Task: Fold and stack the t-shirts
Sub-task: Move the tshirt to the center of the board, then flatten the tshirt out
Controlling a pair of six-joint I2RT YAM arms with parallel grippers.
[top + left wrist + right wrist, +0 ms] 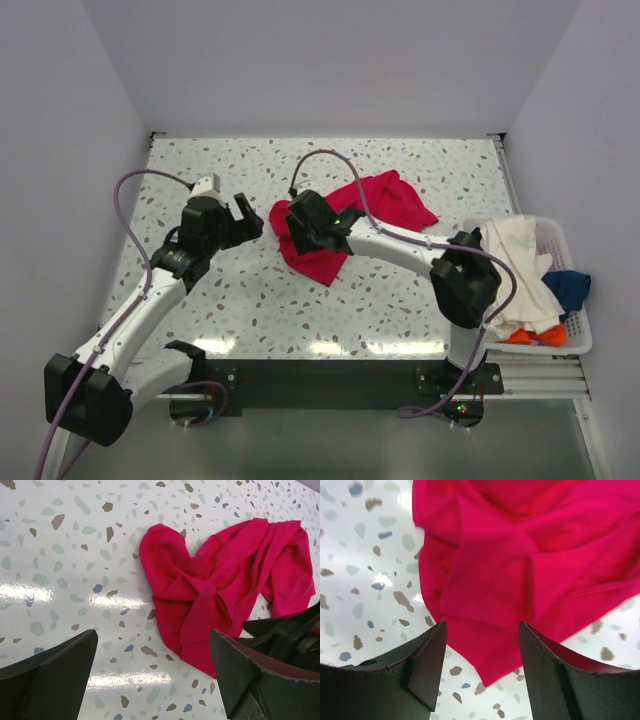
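A crumpled crimson-red t-shirt point(385, 205) lies on the speckled table, mid-right. It also shows in the left wrist view point(220, 585) and fills the right wrist view point(520, 555). My right gripper point(300, 232) is open and hangs over the shirt's left end, its fingertips point(437, 640) astride a cloth corner. My left gripper point(248, 218) is open and empty just left of the shirt, with bare table between its fingers point(75, 655). A cream-white t-shirt point(520, 262), a dark blue one point(570, 285) and an orange one point(535, 337) lie in the basket.
A white slatted basket point(575, 335) stands at the table's right edge, next to the right arm's elbow. Walls close in the table at the back and both sides. The black base bar runs along the near edge.
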